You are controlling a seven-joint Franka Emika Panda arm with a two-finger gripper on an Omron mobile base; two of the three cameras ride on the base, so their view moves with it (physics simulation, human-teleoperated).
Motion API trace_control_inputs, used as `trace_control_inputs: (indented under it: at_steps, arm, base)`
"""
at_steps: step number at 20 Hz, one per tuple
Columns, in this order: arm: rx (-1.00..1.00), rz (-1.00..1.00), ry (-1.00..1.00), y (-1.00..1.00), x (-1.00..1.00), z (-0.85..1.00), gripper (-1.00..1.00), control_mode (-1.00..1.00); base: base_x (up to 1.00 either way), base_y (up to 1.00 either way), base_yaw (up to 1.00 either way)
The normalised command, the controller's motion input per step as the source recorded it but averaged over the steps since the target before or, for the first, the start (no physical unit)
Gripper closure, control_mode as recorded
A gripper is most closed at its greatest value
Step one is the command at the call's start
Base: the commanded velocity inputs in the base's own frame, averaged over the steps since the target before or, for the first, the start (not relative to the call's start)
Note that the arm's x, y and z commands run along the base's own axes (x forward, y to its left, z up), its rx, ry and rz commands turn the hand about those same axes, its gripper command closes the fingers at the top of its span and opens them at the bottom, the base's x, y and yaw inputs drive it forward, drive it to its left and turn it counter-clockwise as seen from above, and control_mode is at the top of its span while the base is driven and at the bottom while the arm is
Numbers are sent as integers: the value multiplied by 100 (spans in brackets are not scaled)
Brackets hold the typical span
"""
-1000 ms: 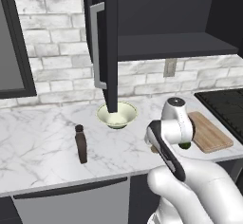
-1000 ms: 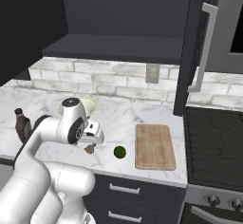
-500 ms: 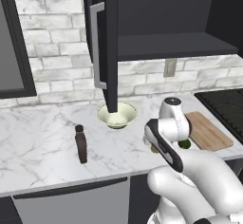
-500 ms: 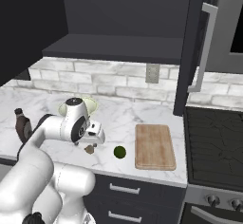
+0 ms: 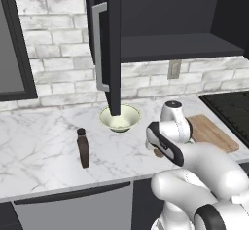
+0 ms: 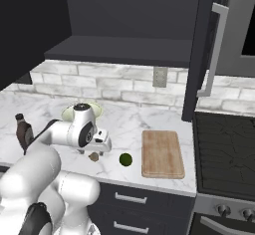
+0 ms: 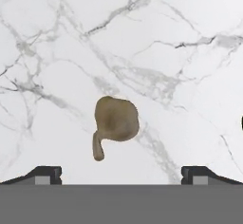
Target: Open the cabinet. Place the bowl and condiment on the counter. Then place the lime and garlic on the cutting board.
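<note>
The black cabinet (image 5: 165, 48) stands open, its door (image 5: 104, 48) swung out over the counter (image 5: 39, 141). On the marble stand the cream bowl (image 5: 120, 118) and the dark condiment bottle (image 5: 83, 147). My gripper (image 6: 97, 148) hangs open just above the tan garlic (image 6: 93, 156), which lies on bare counter. In the hand view the garlic (image 7: 115, 121) sits between and just ahead of the two fingertips (image 7: 45, 173), untouched. The dark-green lime (image 6: 125, 160) rests on the marble to the garlic's right, close to the empty wooden cutting board (image 6: 162, 153).
A black stove top (image 6: 224, 149) adjoins the counter right of the board. The right cabinet door (image 6: 206, 50) hangs open above the stove's edge. A dark-framed window (image 5: 12, 44) is on the left wall. The white brick wall carries an outlet (image 6: 159, 77).
The hand has edged slightly left and down toward the garlic. The jaws stay wide, and the bowl, bottle, lime and board have not moved.
</note>
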Motion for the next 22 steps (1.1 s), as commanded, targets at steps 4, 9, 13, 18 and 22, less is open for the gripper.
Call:
trace_control_inputs:
  at_steps: [4,9,13,18,22]
  arm:
    - [0,0,0,2,0,-33,-100,-100]
    - [0,0,0,0,0,-28,-100,-100]
    - [0,0,0,0,0,-23,-100,-100]
    - [0,0,0,0,0,-19,-100,-100]
    - [-1,0,0,1,0,-19,-100,-100]
  base:
    - [0,0,0]
    - [0,0,0]
    - [0,0,0]
    - [0,0,0]
    - [0,0,0]
